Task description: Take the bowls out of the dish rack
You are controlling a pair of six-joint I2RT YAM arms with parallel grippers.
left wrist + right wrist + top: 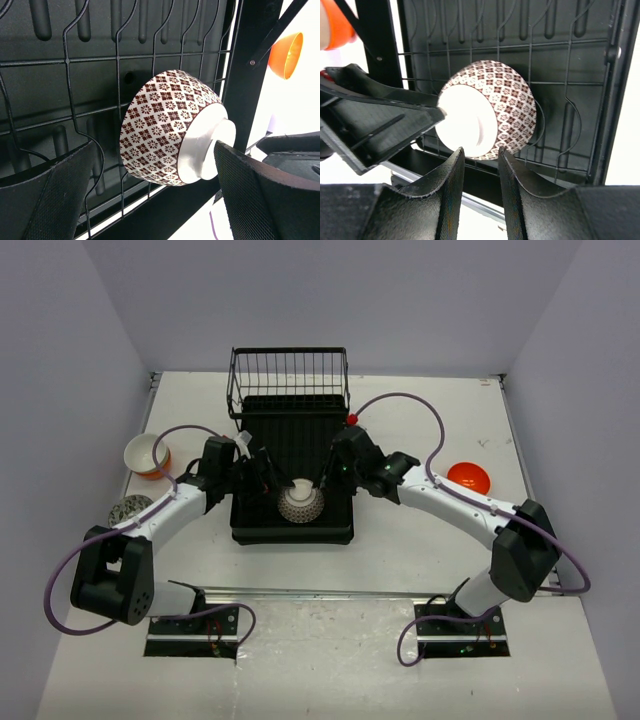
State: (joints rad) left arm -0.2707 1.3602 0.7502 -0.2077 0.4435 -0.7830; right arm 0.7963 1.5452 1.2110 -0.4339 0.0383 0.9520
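A brown-and-white patterned bowl (pixel 300 505) lies on its side at the near end of the black dish rack (pixel 290 430), white foot toward the back. In the left wrist view the bowl (pixel 165 125) sits between the wide-apart fingers of my left gripper (pixel 152 146), which is open. Its right finger (pixel 250 190) is at the bowl's foot. My right gripper (pixel 480 150) is just behind the bowl (pixel 512 107), its jaws a narrow gap apart with nothing between them. From above, both grippers (pixel 272 478) (pixel 322 480) meet over the bowl.
A black wire basket (pixel 290 375) stands at the rack's far end. An orange bowl (pixel 468 478) rests on the table to the right. A white-and-orange bowl (pixel 147 454) and a speckled bowl (pixel 128 510) sit to the left.
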